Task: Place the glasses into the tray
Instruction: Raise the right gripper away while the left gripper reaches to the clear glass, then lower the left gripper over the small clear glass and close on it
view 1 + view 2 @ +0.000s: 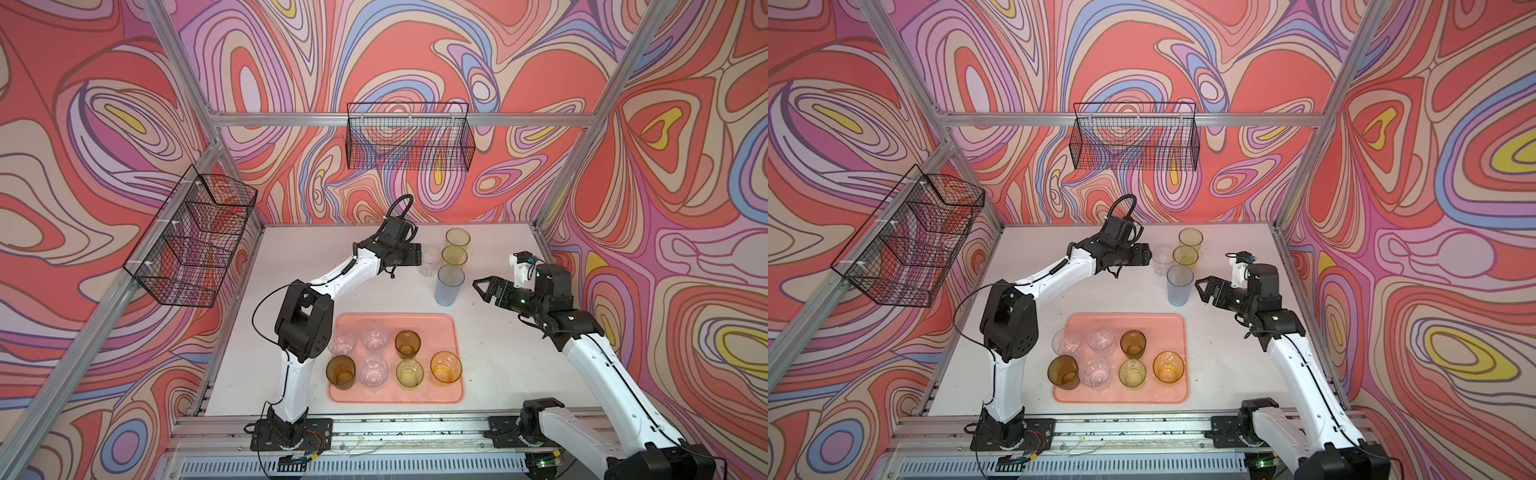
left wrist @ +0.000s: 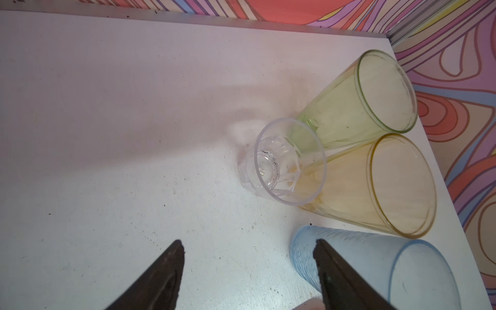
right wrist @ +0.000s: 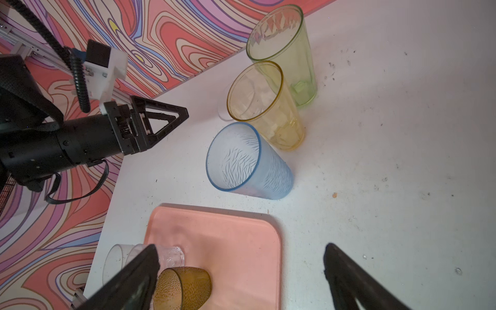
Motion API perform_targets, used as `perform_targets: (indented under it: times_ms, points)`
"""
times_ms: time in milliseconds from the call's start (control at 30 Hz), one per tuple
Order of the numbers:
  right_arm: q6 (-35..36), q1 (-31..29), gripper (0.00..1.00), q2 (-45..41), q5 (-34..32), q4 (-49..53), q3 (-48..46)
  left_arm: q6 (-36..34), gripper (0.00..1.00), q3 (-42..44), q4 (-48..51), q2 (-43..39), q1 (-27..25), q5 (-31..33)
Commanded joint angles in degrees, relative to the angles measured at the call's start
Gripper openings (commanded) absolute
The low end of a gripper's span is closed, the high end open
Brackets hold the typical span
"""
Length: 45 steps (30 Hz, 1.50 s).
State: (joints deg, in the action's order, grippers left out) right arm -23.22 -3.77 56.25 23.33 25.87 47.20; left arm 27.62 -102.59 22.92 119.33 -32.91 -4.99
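Well into the loading, with seven glasses (image 1: 407, 344) upright on the tray (image 1: 432, 328) and four left on the table (image 1: 311, 257) past its far right corner: a short clear glass (image 1: 429, 259), a yellow-green glass (image 1: 457, 238), an amber-yellow glass (image 1: 454, 255) and a tall blue glass (image 1: 449, 284), bunched close together. Now lining up the left gripper (image 2: 248, 245) on the clear glass, just short of it, jaws parted with nothing between them. Right gripper (image 1: 481, 288) wide open and empty, near the blue glass. Next, probably: ease forward to straddle the clear glass without knocking the amber-yellow one close behind, close gently, lift straight up, carry to the bare far strip of the tray
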Motion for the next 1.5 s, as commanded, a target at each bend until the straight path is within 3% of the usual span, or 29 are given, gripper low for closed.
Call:
perform_targets:
  times_ms: [0,267,467,733,1100,1467]
  points:
    - [0.9,0.3,0.98,-1.0,-1.0,-0.8,-1.5,-0.9,0.69,-3.2,2.6,2.6,0.4,-2.3]
    - [0.2,0.3,0.98,-0.4,-0.9,-1.3,-3.2,-0.5,0.64,-8.3,4.5,7.7,0.4,-3.5]
    - [0.0,0.3,0.98,-0.4,-0.9,-1.4,-3.8,-0.8,0.57,-12.3,6.7,11.2,0.4,-1.7]
    - [0.3,0.3,0.98,-1.3,-0.8,-0.3,-4.0,-2.1,0.56,-16.4,8.5,14.7,0.4,0.8]
    - [0.9,0.3,0.98,-1.8,-2.5,1.2,-3.6,-3.0,0.46,-21.7,9.9,18.9,0.4,1.4]
    - [0.0,0.3,0.98,-0.9,-3.3,0.3,-4.5,-3.4,0.27,-22.4,10.1,20.5,0.4,1.9]
